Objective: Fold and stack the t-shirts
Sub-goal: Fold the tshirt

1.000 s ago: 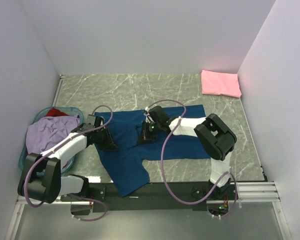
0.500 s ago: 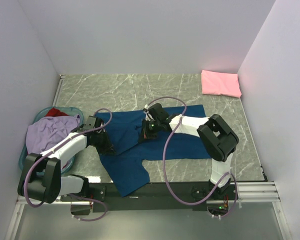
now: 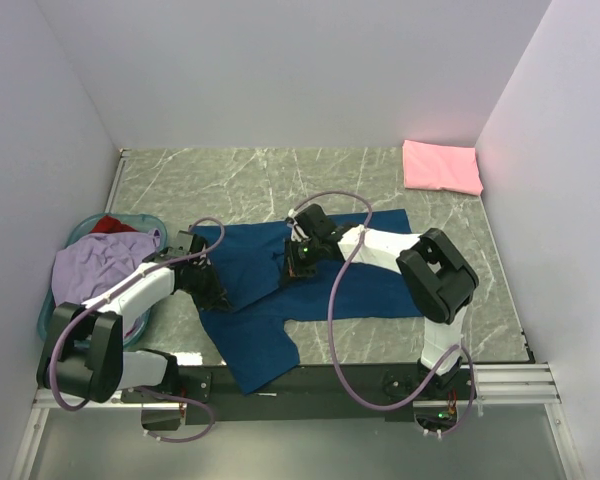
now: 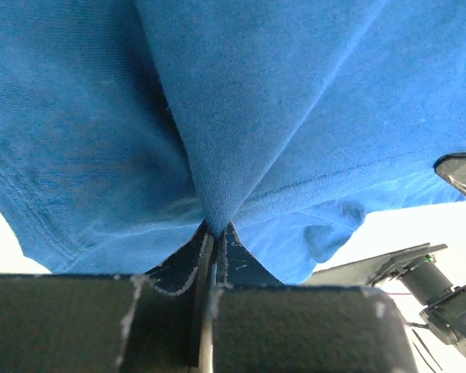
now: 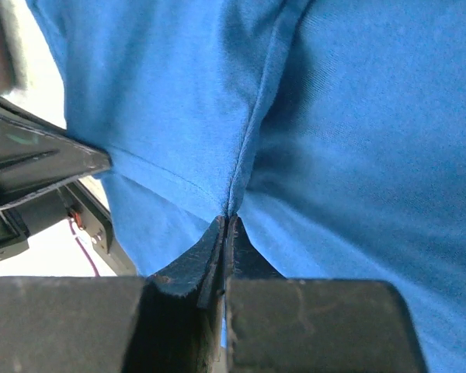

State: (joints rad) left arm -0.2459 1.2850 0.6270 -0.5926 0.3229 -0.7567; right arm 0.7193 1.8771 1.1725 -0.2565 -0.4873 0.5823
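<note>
Folds of the navy blue cloth t-shirt [image 3: 370, 282], stretched left-to-right, sit pinched in my closed left gripper [image 3: 214, 292] at its left edge and right gripper [image 3: 296, 266], seemingly mid-shirt.

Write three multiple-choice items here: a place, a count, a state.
1. Where does the pink t-shirt lie? A) far right corner of the table B) in the basket C) under the left arm
2. How many shirts show in the teal basket? A) one B) two C) four
3. How do the grippers stand? A) both open B) both shut on the blue t-shirt C) only the right shut
Answers: 1 A, it lies folded there. 2 B, lavender t-shirt and red t-shirt. 3 B, left gripper and right gripper each pinch blue cloth.
</note>
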